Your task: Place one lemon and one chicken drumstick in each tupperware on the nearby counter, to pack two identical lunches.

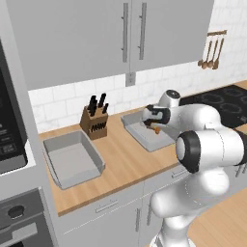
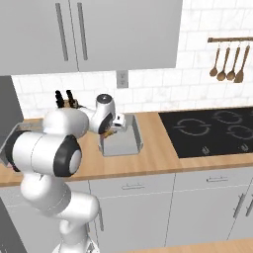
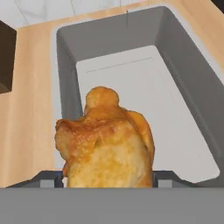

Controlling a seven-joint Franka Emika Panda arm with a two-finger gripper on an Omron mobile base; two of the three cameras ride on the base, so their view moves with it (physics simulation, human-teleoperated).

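Closest to the camera on the hand, a golden-brown chicken drumstick (image 3: 107, 142) is clamped between the two fingers of the gripper (image 3: 108, 177), its knobbly narrow end pointing away over a grey tupperware (image 3: 192, 87). That close view shows the tray's bare pale floor beneath the meat. From the two base cameras the drumstick (image 1: 155, 128) is little more than an orange speck under the hand.

The white arm bends at a dark elbow and reaches out over the counter (image 1: 125, 164), with the gripper (image 1: 153, 126) turned downward above the near end of that tupperware (image 1: 140, 132). In the right base view the gripper (image 2: 109, 131) hangs over the left rim of the same tray (image 2: 129, 143), the drumstick (image 2: 107, 133) still above the floor rather than resting on it.

The left base view adds a second tupperware (image 1: 72, 159), lying well apart to the left on the wood-toned top. A knife block (image 1: 94, 121) stands between the two trays, toward the tiled wall. Farther right, the right base view shows the black cooktop (image 2: 212, 131) and wooden spoons (image 2: 227, 66) hung on a rail.
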